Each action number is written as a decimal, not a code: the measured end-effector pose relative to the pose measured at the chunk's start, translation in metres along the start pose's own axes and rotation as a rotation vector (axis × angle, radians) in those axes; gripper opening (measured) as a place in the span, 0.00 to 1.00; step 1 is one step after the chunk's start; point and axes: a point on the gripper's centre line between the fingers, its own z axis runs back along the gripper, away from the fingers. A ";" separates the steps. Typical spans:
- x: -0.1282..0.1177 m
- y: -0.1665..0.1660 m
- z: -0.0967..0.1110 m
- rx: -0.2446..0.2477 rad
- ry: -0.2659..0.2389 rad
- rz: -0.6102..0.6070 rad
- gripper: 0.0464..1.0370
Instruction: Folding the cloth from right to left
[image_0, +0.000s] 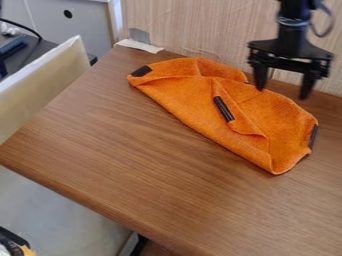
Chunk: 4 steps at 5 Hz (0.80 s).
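Presently, tool (282, 93) open, empty, by partly folded orange cloth (190, 107). Step judged: regrasp. Next: lower, pinch right end, carry leftward.

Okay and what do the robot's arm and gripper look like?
The arm is black and rounded, with a thin greyish ring around it and a dark cable looping out at one side. The gripper is black too: a wide, angular body that flares out below the arm, with two dark fingers that taper toward their tips.
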 end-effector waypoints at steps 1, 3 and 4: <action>-0.006 -0.028 -0.017 -0.003 0.036 -0.077 0.96; -0.016 -0.065 -0.044 -0.009 0.083 -0.167 0.96; -0.012 -0.063 -0.054 0.021 0.097 -0.177 0.96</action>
